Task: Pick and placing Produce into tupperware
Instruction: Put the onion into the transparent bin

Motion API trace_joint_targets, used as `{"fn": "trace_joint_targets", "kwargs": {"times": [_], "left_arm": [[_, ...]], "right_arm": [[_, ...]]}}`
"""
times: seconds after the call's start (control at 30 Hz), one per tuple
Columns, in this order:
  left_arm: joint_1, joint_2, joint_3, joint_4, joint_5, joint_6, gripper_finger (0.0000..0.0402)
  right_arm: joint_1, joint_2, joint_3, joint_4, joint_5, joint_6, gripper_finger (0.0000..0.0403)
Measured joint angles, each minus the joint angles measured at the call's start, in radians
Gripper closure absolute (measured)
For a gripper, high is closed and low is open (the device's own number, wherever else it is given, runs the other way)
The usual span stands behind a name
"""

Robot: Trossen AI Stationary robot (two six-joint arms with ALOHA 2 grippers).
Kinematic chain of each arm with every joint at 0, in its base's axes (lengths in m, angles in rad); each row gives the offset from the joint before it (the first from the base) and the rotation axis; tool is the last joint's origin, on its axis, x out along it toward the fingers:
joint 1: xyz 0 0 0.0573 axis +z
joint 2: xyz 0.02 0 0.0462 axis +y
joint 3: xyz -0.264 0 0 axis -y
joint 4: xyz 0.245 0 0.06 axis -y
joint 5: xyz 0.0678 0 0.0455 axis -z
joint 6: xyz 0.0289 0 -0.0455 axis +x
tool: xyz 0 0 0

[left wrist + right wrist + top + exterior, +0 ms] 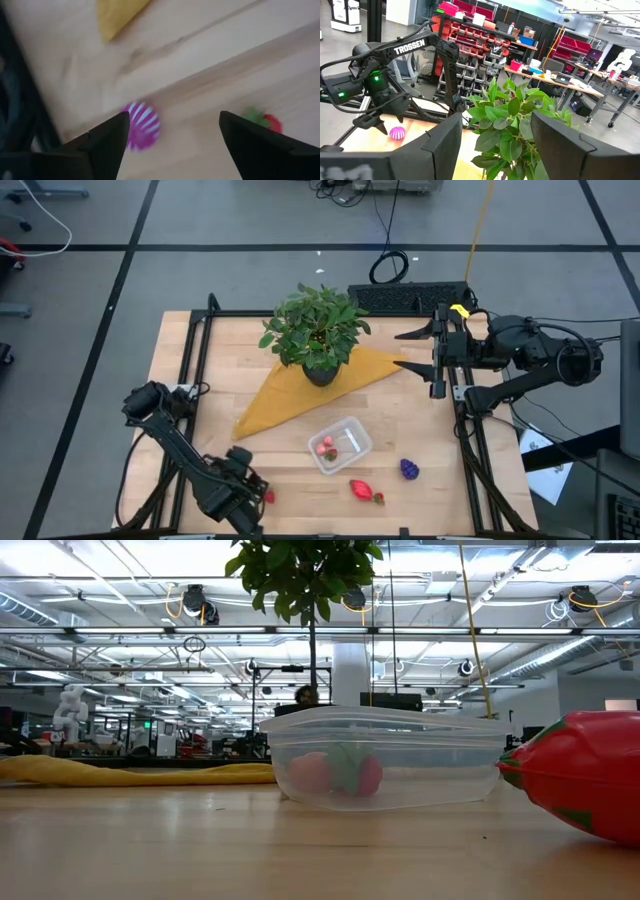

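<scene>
I see the pink striped ball (141, 125) low in my left wrist frame, just inside one finger (107, 140) of the left gripper (172, 135), whose jaws gape wide and empty. It needs centring before closing. The right gripper (437, 363), part-open, waits upper right.

Standing tall at the desk (200, 360) rear, blocking passage there: potted plant (316, 330) on yellow cloth (300, 395). Lying open between tupperware (340, 445), red strawberry piece (364, 490) and purple knobbly piece (409, 470): bare wood, leaving room from above.
</scene>
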Motion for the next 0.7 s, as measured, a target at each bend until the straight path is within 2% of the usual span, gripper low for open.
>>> {"fn": "trace_joint_targets", "kwargs": {"times": [0.17,0.33,0.7], "left_arm": [[-0.019,0.0,-0.004,-0.008,0.082,-0.099,0.0091],[-0.031,0.0,-0.004,-0.007,0.149,-0.118,0.0083],[-0.031,0.0,-0.004,-0.003,0.171,-0.084,0.007]], "right_arm": [[0.0,0.0,0.0,0.0,0.0,0.016,0.0174],[0.0,0.0,0.0,0.0,0.0,0.034,0.0174],[0.0,0.0,0.0,0.0,0.0,0.034,0.0174]]}}
